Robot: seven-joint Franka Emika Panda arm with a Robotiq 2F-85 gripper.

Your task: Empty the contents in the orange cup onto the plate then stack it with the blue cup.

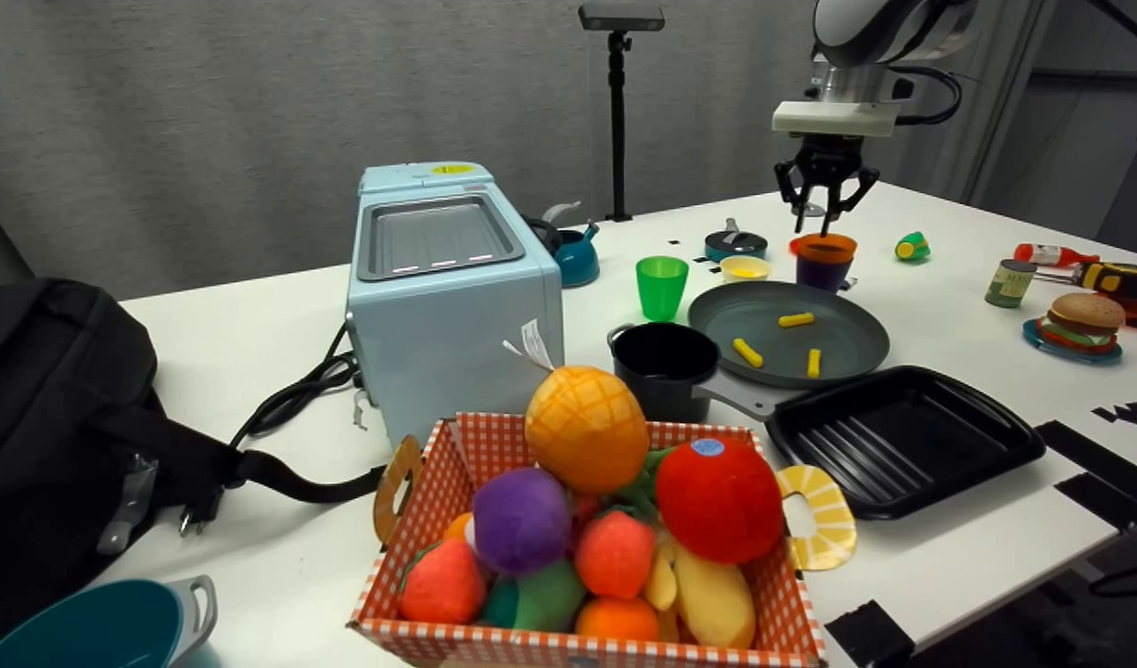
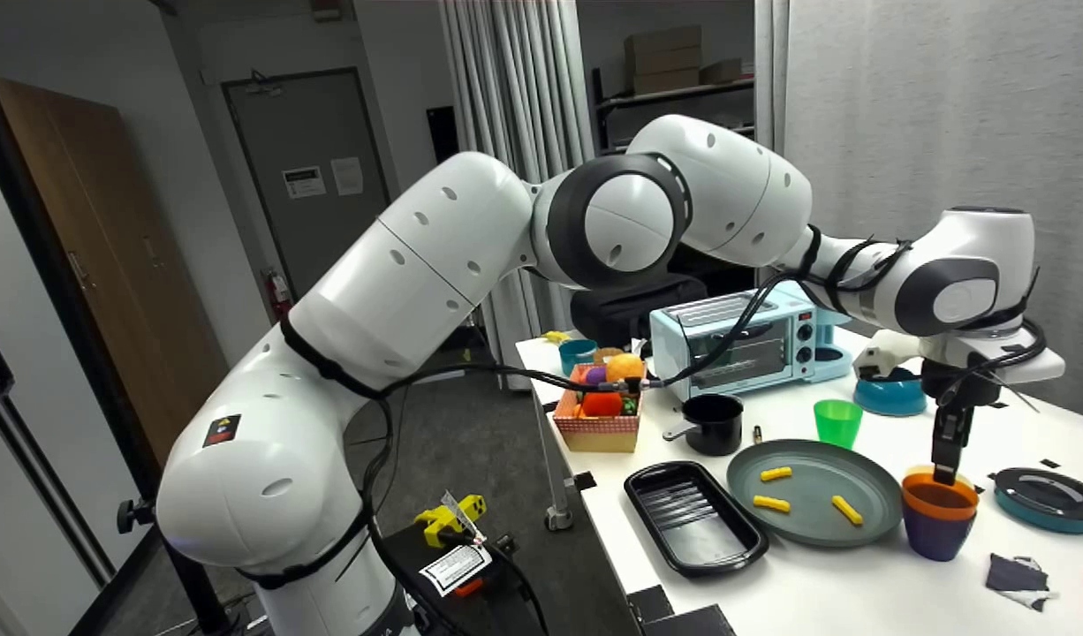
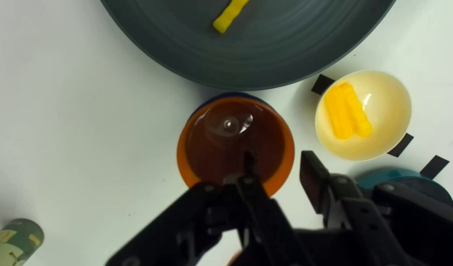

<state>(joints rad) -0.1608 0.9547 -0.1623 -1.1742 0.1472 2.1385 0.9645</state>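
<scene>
Beside the plate of three yellow pieces, orange cup inside blue cup, end effector spread at the rim

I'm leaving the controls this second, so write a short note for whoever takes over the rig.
Black two-fingered hand: open, jaws apart at the rim of the small orange plastic cup; no grip.
Things: orange cup nested in the dark-blue plastic cup, beside the round dark-grey plate, which bears three small yellow sticks.
Done: stack made; no sticks show in the orange cup.
Left: probably just lifting the hand clear.
</scene>
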